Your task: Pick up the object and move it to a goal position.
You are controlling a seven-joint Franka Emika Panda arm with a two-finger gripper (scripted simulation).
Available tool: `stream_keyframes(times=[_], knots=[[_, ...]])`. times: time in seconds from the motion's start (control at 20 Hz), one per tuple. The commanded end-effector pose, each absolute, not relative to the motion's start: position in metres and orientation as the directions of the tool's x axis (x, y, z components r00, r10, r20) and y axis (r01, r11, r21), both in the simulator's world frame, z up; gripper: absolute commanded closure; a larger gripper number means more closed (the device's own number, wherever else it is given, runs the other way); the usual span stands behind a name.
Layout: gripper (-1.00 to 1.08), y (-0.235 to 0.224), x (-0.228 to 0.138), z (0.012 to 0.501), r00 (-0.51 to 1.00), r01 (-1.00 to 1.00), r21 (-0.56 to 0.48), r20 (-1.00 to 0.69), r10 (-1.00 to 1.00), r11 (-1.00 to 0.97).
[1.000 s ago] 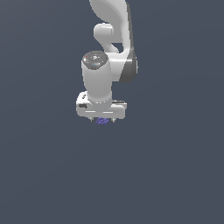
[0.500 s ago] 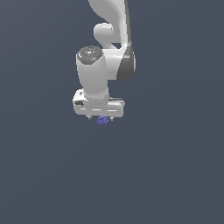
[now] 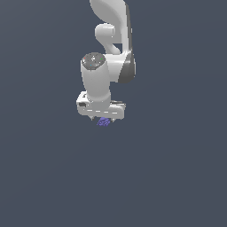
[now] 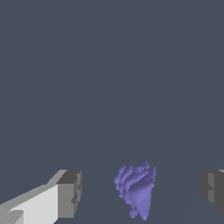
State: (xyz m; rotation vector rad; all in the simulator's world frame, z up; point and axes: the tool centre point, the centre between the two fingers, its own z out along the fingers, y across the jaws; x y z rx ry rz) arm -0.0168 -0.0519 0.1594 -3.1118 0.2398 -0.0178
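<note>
The object (image 3: 103,121) is a small purple-blue lumpy clump on the grey floor. In the exterior view it peeks out just under the white gripper (image 3: 103,119), which hangs right over it. In the wrist view the object (image 4: 136,188) lies between the two grey fingertips (image 4: 70,193), with a clear gap on each side. The gripper (image 4: 142,192) is open and touches nothing. The fingers are mostly hidden behind the hand in the exterior view.
The white arm (image 3: 113,48) rises from the gripper toward the top of the exterior view. The plain dark grey floor (image 3: 177,168) fills everything else in both views.
The arm's wrist has come slightly more upright and the gripper has sunk slightly toward the object. The object has stayed in place.
</note>
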Motion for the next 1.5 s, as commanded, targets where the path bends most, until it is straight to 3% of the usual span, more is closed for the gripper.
stream_keyframes(times=[0.0,0.65,1.45], knots=[[-0.92,-0.052,-0.027,0.148,0.983,-0.181,-0.019,0.007,-0.181,-0.983],[-0.92,-0.055,-0.085,0.096,0.945,-0.327,-0.002,0.0,-0.327,-0.945],[-0.92,-0.055,-0.093,0.068,0.94,-0.342,0.0,0.0,-0.342,-0.94]])
